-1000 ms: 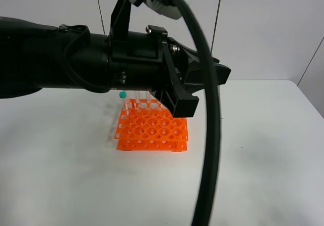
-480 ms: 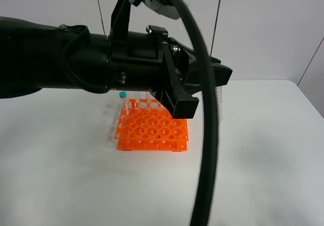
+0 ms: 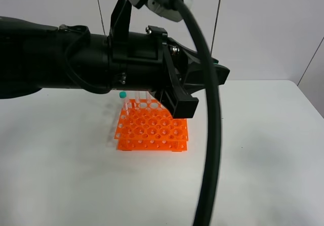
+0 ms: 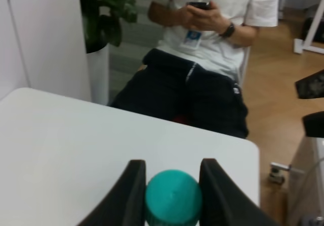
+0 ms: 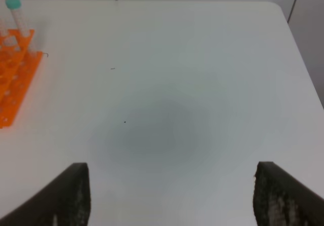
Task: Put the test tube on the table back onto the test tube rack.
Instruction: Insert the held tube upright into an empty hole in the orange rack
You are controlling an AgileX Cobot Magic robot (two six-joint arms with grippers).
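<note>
In the left wrist view my left gripper (image 4: 173, 188) is shut on the test tube (image 4: 173, 199), its teal-green cap pinched between the two black fingers (image 4: 132, 190). It is held well above the white table (image 4: 76, 145). From the high camera the left arm fills the upper left, its gripper end (image 3: 220, 74) above and right of the orange test tube rack (image 3: 152, 130). A teal-capped tube (image 3: 122, 94) stands in the rack's back left corner. My right gripper (image 5: 174, 195) is open over bare table, with the rack (image 5: 12, 79) off to one side.
A thick black cable (image 3: 208, 135) hangs across the high view in front of the table. Two clear tubes (image 3: 142, 96) stand at the rack's back row. A seated person (image 4: 202, 59) and a potted plant (image 4: 106, 13) are beyond the table's far edge.
The left arm's gripper end and the hanging cable swayed slightly and came back to about the same place. The rack and its tubes have not moved.
</note>
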